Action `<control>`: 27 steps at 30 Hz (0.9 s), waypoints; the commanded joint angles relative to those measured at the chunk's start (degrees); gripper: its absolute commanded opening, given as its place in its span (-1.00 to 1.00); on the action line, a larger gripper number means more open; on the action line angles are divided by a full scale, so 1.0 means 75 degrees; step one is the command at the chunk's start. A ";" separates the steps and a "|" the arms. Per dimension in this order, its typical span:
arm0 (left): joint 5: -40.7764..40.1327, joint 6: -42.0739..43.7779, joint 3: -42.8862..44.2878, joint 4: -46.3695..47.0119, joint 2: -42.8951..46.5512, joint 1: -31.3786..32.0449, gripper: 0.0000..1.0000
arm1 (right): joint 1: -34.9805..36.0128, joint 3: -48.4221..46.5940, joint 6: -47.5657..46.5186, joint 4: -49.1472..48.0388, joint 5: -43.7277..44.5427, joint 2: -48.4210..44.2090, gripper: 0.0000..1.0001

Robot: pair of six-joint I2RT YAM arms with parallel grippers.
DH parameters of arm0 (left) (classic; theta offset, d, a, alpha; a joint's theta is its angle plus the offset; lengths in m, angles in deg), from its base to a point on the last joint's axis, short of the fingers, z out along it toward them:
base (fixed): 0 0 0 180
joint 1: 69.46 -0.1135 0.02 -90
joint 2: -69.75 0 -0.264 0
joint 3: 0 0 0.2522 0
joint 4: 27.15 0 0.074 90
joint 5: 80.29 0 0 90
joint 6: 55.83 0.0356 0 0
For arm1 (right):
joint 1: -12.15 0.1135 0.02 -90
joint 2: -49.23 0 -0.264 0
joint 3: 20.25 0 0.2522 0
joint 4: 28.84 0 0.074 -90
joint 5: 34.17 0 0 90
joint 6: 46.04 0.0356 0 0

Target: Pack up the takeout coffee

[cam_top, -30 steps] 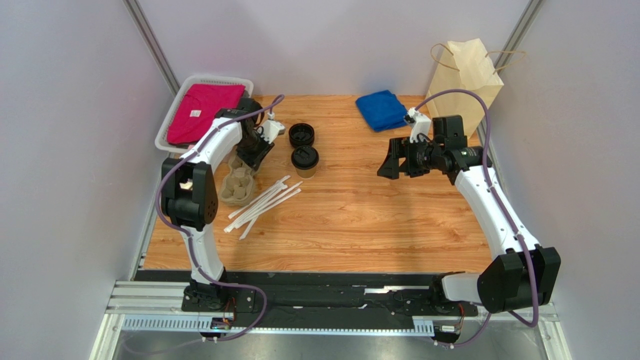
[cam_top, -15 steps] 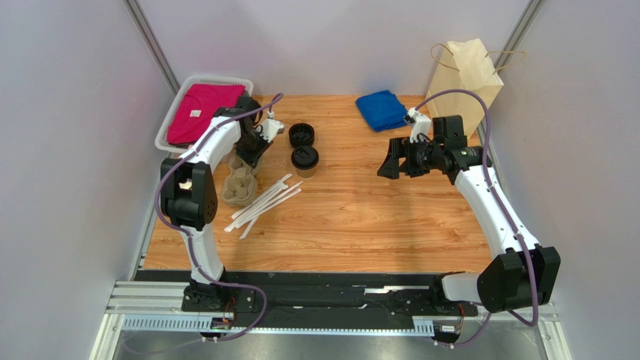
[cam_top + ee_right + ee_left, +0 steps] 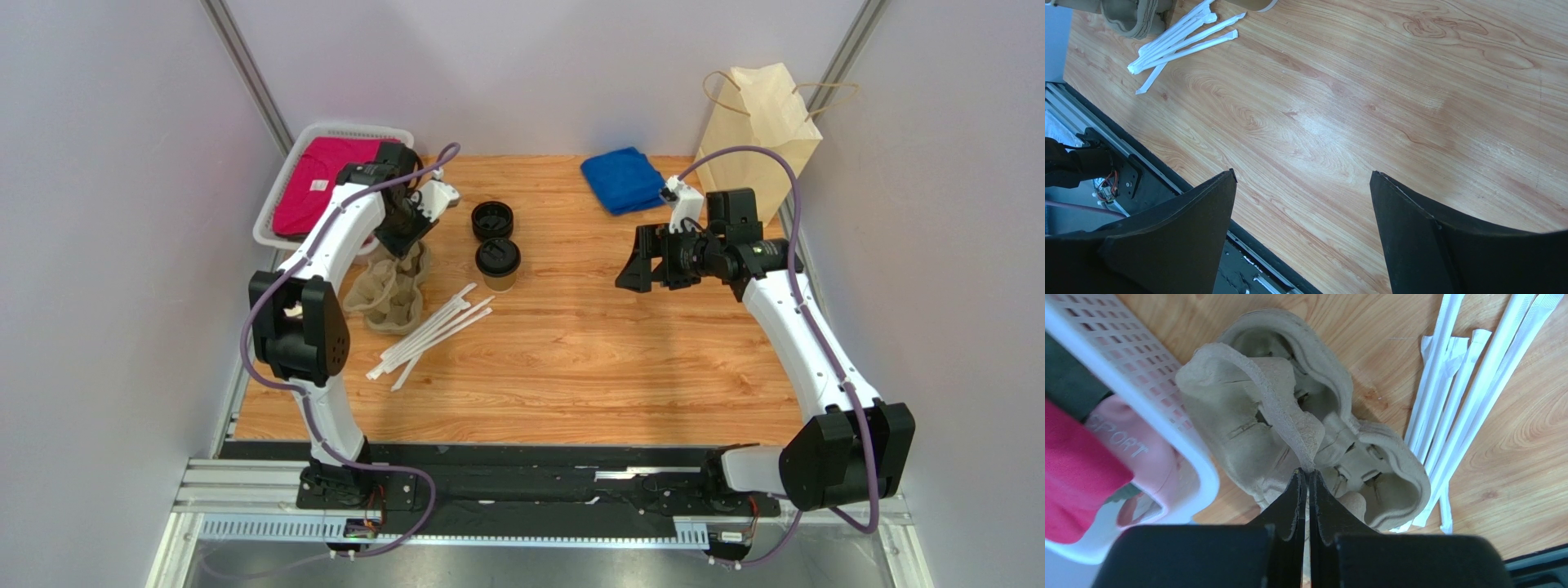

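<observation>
Overhead look at a wood worktop [image 3: 589, 355], two robot arms bolted at its near edge.

Left fingers [image 3: 1308, 481] clenched tight on the thin rim of a tan pulp cup carrier [image 3: 388, 294], pinching it edge-on between the black tips. Seen from the left wrist, the carrier's round cup wells open just beyond those tips. Carrier tipped up at the gripped side, possibly with its other end resting on the wood; hard to tell from above.

Just left of the carrier, a white mesh basket [image 3: 277, 202] holding a pink garment [image 3: 329, 172]. Just right of the carrier, a loose bundle of paper-wrapped straws [image 3: 429, 328] fanned across the wood.

Coffee [image 3: 498, 261], a tan cup with a black lid, upright on the worktop to the right of the carrier and beyond the straws, touched by neither arm. Close behind the coffee, loose black lids [image 3: 492, 219].

Further right along the back, a folded blue cloth [image 3: 623, 179], then a tan paper bag [image 3: 763, 123] with rope handles standing in the far right corner.

Right fingers [image 3: 635, 265] spread wide and released, gripping nothing, hanging above bare wood at mid-right, facing left, well apart from the coffee.
</observation>
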 commanded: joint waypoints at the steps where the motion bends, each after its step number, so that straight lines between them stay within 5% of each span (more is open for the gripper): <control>1: -0.0431 0.0224 0.0325 0.0008 0.0465 -0.0017 -1.00 | -0.0039 0.0005 0.0108 -0.0325 -0.0169 -0.0027 0.70; 9: -0.0911 0.0177 0.0607 -0.0179 0.0979 0.0438 -1.00 | -0.0027 0.0052 0.0097 -0.0337 -0.0158 -0.0098 0.70; 16: -0.1004 0.0831 -0.0398 0.0206 0.1753 0.0744 -1.00 | -0.0027 0.0017 0.0120 -0.0337 -0.0193 -0.0063 0.70; 27: -0.1661 0.0025 -0.0846 0.0734 0.1133 0.1235 -1.00 | -0.0028 0.0052 0.0097 -0.0337 -0.0123 -0.0098 0.70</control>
